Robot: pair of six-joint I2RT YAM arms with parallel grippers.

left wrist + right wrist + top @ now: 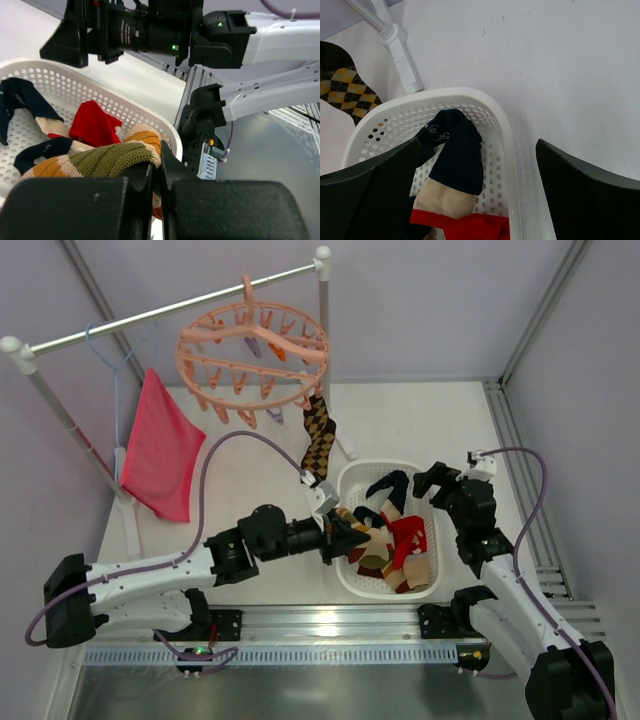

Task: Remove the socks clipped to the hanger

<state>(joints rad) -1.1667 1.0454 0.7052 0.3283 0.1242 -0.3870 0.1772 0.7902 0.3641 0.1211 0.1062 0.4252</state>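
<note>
White table point(420, 420) | diamond sock point(318, 440) hangs clipped on pink hanger point(254, 332) | left jaws pinch striped sock point(115, 157) | right jaws spread

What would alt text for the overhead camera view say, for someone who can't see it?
The left claw, shut on a striped sock, reaches over a white basket of socks. One diamond-patterned sock hangs clipped to the pink ring hanger; the right claw is open by the basket's rim.

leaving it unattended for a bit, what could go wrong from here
The left gripper grips the striped sock at the basket rim; released there, it may slip outside. The diamond sock hangs clipped to the hanger; tugging could swing it. The open right gripper is near, so arms might bump.
</note>
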